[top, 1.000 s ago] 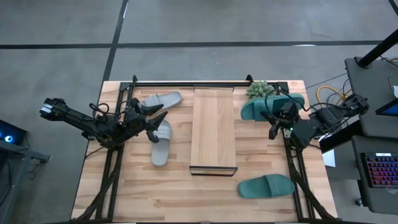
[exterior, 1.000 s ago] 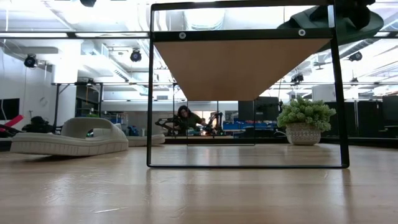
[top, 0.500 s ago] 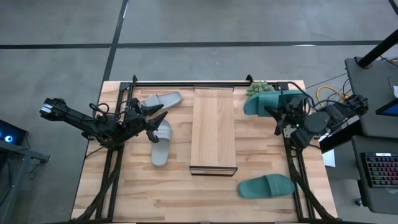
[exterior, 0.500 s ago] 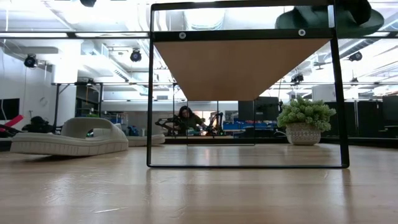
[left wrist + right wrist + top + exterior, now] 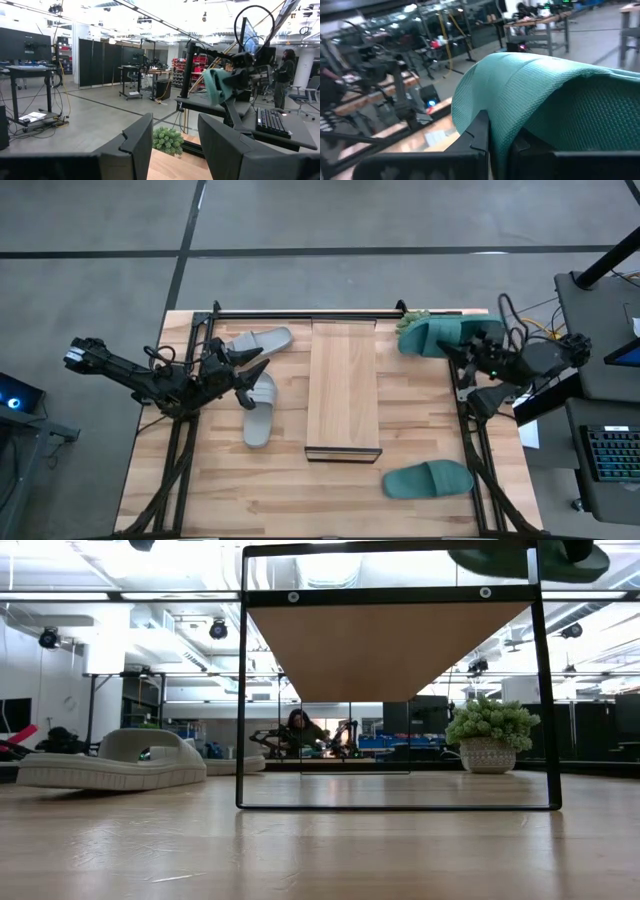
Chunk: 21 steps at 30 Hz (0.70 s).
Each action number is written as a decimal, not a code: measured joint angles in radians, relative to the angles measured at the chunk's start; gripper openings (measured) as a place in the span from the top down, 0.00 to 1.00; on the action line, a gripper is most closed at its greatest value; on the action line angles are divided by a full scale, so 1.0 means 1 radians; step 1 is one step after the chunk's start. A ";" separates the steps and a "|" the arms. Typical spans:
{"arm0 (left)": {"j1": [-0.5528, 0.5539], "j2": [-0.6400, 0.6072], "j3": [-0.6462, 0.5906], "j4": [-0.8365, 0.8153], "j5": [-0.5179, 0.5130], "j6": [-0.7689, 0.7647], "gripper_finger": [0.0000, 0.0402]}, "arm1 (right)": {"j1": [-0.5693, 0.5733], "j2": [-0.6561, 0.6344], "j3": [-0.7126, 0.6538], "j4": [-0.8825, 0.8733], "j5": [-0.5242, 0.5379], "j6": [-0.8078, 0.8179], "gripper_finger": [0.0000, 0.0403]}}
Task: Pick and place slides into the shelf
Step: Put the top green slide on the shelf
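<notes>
- Right gripper fingers clamped tight on the strap of one teal slide, held lifted at the table's far right corner, beside the shelf's right side and above the potted plant. In the low view this slide shows only as a dark shape at the top edge, above the shelf frame.
- Left gripper fingers sit part open with nothing between them; it hovers over the grey pair on the shelf's left side.
- Grey slide #1 lies at the far left, angled, near the frame corner.
- Grey slide #2 lies just nearer, running roughly along the shelf's length, its far end under the left gripper.
- Second teal slide lies flat on the table at the near right, well apart from the held one.
- Shelf stands mid-table, long axis running near to far, top plank bare.
- Low view: a person sits far back in the room.
</notes>
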 joint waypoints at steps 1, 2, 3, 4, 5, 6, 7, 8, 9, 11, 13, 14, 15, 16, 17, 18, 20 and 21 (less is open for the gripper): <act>0.000 0.000 0.000 0.000 0.000 0.000 0.65 | 0.000 -0.001 0.000 0.020 -0.008 -0.015 0.97; 0.000 0.000 0.000 0.000 0.000 0.000 0.65 | -0.001 -0.002 0.000 0.038 -0.018 -0.031 0.97; 0.000 0.000 0.000 0.000 0.000 0.000 0.65 | 0.000 -0.004 0.000 0.049 -0.025 -0.043 0.97; 0.000 0.000 0.000 0.000 0.000 0.000 0.65 | 0.000 -0.004 0.000 0.059 -0.026 -0.057 0.97; 0.000 0.000 0.000 0.000 0.000 0.000 0.65 | 0.000 -0.004 0.000 0.062 -0.025 -0.065 0.97; 0.000 0.000 0.000 0.000 0.000 0.000 0.65 | 0.000 -0.005 0.000 0.061 -0.025 -0.067 0.97; 0.000 0.000 0.000 0.000 0.000 0.000 0.65 | 0.000 -0.006 0.000 0.059 -0.026 -0.072 0.97; 0.000 0.000 0.000 0.000 0.000 0.000 0.65 | 0.000 -0.006 0.004 0.057 -0.032 -0.075 0.97; 0.000 0.000 0.000 0.000 0.000 0.000 0.65 | 0.000 -0.005 0.010 0.057 -0.046 -0.077 0.97; 0.000 0.000 0.000 0.000 0.000 0.000 0.65 | 0.000 -0.002 0.029 0.058 -0.058 -0.078 0.97; 0.000 0.000 0.000 0.000 0.000 0.000 0.65 | 0.000 0.006 0.053 0.059 -0.076 -0.093 0.97; 0.000 0.000 0.000 0.000 0.000 0.000 0.65 | 0.000 0.016 0.068 0.058 -0.079 -0.100 0.97; 0.000 0.000 0.000 0.001 0.000 0.000 0.65 | 0.000 0.028 0.083 0.058 -0.082 -0.112 0.97; 0.000 0.000 0.000 0.000 0.000 0.000 0.65 | 0.000 0.041 0.099 0.058 -0.088 -0.127 0.97; 0.000 0.000 0.000 0.000 0.000 0.000 0.65 | 0.000 0.055 0.117 0.057 -0.095 -0.145 0.97; 0.000 0.000 0.000 0.001 0.000 0.000 0.65 | 0.000 0.070 0.135 0.056 -0.099 -0.162 0.97; 0.000 0.000 0.000 0.000 0.000 0.000 0.65 | 0.000 0.100 0.179 0.052 -0.102 -0.196 0.97; 0.000 0.000 0.000 0.000 0.000 0.000 0.65 | 0.000 0.112 0.200 0.047 -0.103 -0.212 0.97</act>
